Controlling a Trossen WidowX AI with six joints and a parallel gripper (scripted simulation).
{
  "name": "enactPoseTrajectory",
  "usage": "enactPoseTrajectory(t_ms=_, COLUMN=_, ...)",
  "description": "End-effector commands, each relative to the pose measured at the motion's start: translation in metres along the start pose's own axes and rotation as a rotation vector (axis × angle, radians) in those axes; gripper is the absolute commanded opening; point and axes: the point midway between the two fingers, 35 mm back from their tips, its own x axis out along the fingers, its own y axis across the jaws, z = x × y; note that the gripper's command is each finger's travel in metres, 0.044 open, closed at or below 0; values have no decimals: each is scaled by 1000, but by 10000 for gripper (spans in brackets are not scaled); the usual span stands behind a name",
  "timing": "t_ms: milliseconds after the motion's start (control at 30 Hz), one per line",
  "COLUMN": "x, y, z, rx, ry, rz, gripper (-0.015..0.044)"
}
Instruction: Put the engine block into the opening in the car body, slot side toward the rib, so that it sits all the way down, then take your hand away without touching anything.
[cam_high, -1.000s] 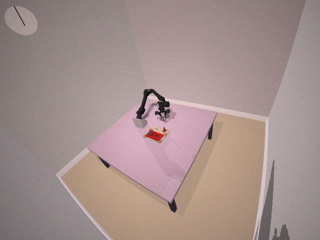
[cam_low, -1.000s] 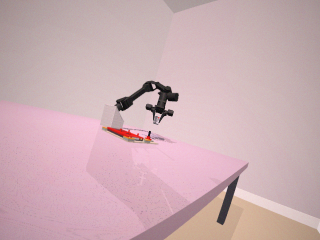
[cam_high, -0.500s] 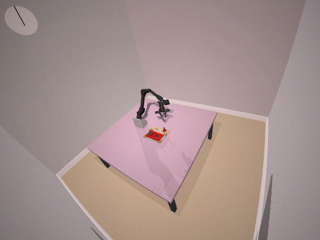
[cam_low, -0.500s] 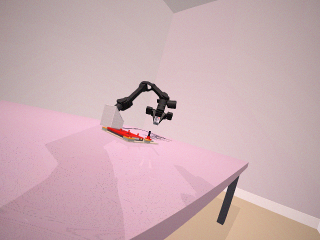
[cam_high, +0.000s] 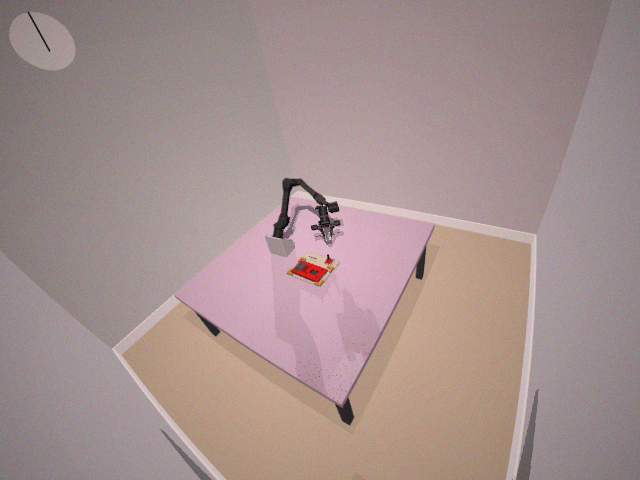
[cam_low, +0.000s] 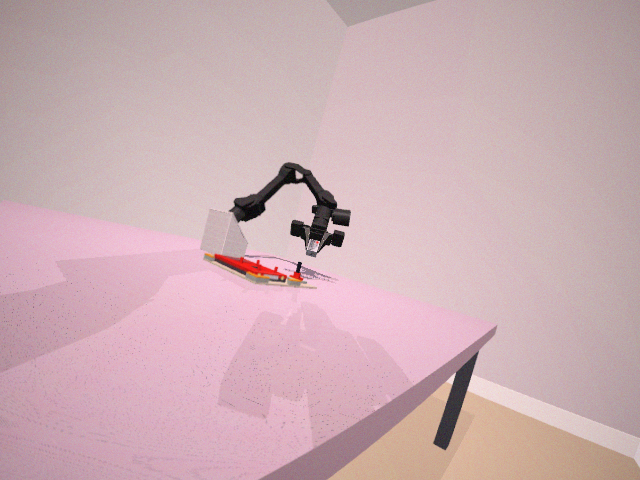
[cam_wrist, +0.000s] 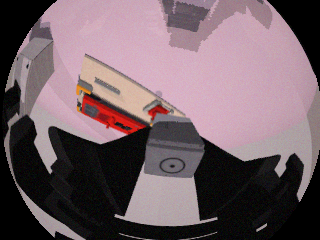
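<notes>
My gripper (cam_high: 327, 239) (cam_low: 312, 250) is shut on the engine block (cam_wrist: 174, 157), a grey block with a round ring mark on the face toward the wrist camera. The block is held in the air above the table, beside the board's end with the black-handled part. The red car body (cam_high: 306, 273) (cam_low: 266, 270) (cam_wrist: 102, 114) lies flat on the table within a cream board (cam_high: 320, 258) (cam_wrist: 134, 93). Dark recesses show in the body; which is the opening, and where the rib is, I cannot tell. The slot side of the block is not clear.
A small red part with an upright black handle (cam_high: 328, 260) (cam_low: 298, 271) stands on the board's end nearest my gripper. Short red pegs rise from the car body. A pale grey box (cam_high: 280, 246) (cam_low: 219, 235) (cam_wrist: 36, 65) stands at the arm's base, behind the board.
</notes>
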Motion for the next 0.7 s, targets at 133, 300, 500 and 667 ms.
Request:
enactPoseTrajectory(t_ms=133, x=13, y=3, z=9, rx=2, ry=4, rz=10, gripper=0)
enactPoseTrajectory(t_ms=300, x=19, y=3, z=14, rx=3, ry=4, rz=10, gripper=0)
enactPoseTrajectory(t_ms=500, x=26, y=4, z=21, rx=3, ry=4, rz=10, gripper=0)
enactPoseTrajectory(t_ms=667, x=33, y=4, z=27, rx=3, ry=3, rz=10, gripper=0)
